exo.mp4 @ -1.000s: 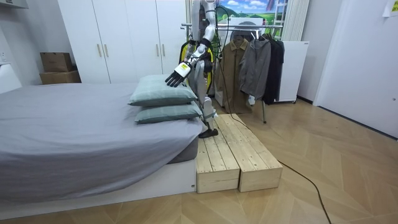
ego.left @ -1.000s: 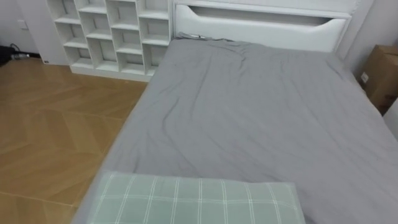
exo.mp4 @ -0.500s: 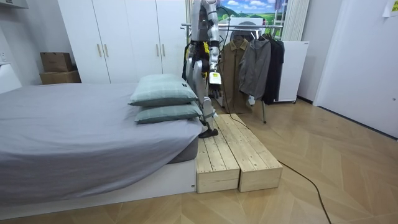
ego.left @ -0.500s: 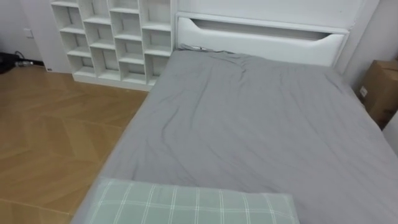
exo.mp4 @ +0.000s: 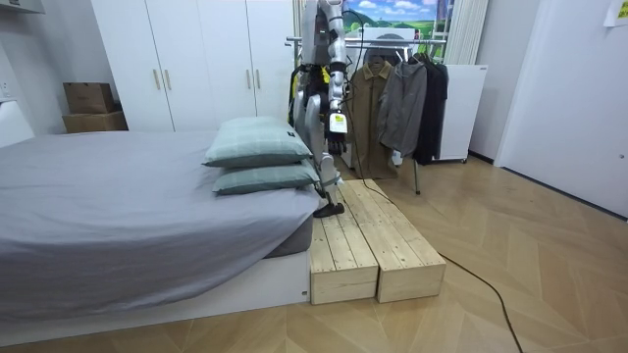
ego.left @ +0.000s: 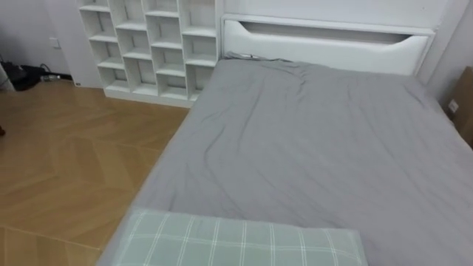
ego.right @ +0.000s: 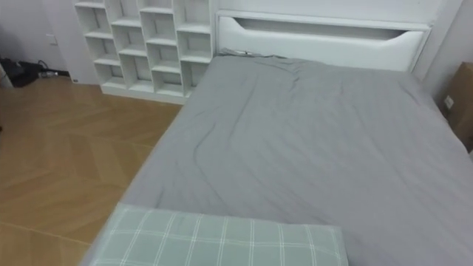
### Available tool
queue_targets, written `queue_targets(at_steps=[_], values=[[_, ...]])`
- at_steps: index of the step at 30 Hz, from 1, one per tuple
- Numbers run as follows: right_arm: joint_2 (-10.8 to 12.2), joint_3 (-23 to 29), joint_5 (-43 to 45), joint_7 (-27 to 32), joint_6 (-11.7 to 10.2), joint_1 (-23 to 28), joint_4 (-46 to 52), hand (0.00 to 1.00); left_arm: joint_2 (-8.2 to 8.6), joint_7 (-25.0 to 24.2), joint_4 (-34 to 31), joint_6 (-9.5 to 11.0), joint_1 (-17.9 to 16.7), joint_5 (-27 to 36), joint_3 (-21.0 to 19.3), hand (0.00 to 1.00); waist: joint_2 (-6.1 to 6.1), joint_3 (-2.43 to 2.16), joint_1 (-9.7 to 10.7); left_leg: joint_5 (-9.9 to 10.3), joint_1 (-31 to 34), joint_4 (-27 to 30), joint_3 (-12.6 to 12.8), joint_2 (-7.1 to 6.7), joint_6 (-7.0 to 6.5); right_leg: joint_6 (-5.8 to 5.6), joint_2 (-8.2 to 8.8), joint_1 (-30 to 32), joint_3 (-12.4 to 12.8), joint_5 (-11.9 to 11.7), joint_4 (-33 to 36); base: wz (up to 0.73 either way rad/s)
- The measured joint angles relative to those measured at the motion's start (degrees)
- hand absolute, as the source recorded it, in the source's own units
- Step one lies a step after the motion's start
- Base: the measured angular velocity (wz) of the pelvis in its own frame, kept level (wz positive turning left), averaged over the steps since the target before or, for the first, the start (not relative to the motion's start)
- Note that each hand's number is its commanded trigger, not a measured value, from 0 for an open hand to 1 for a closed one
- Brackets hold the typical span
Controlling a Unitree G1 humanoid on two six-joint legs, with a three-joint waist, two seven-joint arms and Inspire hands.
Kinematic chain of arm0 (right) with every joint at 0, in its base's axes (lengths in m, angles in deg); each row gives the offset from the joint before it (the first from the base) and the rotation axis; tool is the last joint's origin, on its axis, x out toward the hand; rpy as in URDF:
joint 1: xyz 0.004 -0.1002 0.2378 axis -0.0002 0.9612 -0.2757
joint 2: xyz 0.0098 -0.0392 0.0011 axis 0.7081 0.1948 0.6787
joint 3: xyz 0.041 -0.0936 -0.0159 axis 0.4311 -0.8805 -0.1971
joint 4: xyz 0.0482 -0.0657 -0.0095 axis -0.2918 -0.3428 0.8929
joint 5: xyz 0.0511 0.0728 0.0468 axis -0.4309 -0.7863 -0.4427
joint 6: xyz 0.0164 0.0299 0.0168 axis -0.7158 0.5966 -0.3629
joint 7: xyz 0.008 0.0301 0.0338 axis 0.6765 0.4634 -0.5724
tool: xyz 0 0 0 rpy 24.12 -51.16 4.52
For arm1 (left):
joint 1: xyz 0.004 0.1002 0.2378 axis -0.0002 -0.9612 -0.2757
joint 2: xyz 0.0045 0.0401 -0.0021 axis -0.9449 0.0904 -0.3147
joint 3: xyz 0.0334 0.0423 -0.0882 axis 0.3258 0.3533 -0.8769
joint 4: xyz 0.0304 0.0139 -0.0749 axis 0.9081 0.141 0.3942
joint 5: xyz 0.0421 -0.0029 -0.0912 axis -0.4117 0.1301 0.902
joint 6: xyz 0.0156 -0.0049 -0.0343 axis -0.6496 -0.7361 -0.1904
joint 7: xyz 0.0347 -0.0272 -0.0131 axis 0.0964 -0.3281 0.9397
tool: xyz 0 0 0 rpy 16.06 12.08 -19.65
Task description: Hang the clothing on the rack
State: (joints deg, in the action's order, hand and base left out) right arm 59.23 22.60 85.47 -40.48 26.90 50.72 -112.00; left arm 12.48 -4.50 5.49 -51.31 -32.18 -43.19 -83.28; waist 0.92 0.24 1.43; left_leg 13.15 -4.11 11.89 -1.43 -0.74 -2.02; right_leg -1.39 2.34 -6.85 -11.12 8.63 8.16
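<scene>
Brown coat (exo.mp4: pixel 365 98), grey jacket (exo.mp4: pixel 402 103) and dark garment (exo.mp4: pixel 435 98) hang side by side on the clothes rack (exo.mp4: pixel 415 178), just behind the robot. Left hand (exo.mp4: pixel 337 137) hangs down at its side, near the coat; cannot tell if its fingers are spread or curled. Robot stands on wooden platform (exo.mp4: pixel 368 245) at the pillow end of the bed (ego.left: pixel 318 140), facing over the grey sheet. Two green checked pillows (exo.mp4: pixel 257 142) are stacked just beside it. White cube shelf (ego.left: pixel 151 44) stands by the headboard (ego.left: pixel 325 44).
</scene>
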Motion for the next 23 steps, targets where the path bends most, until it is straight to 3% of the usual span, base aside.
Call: queue_targets(at_steps=[8, 17, 23], values=[[0.0, 0.0, 0.3, -0.5, 0.7, -0.2, 0.2, 0.0, 0.66, -1.3, -0.5, -1.3, 0.0, 0.0, 0.6, 0.0, 0.21, -0.07, 0.0, 0.2, -0.1, -0.3, 0.2, 0.06, 0.03, -0.1, -0.02, 0.0, -0.1, 0.4, -0.1, 0.0], [0.1, -0.1, 1.4, -4.3, 3.4, -0.1, 0.0, 0.0, 0.91, -4.8, -0.3, -4.8, -0.2, -3.5, 1.6, 0.0, 0.42, -0.02, -0.1, 0.3, -0.2, -0.5, 0.2, 0.14, 0.14, -0.1, -0.06, 0.0, -0.2, 0.4, 0.1, 0.0], [0.3, -0.2, 2.5, -4.3, 4.5, -0.1, -0.1, 0.0, 0.92, -5.7, -0.2, -5.8, 0.5, -6.2, 2.2, 0.0, 0.09, 0.02, 0.0, 0.3, -0.5, -0.2, 0.2, 0.11, 0.14, -0.09, 0.02, -0.1, -0.1, 0.4, 0.6, 0.0]])
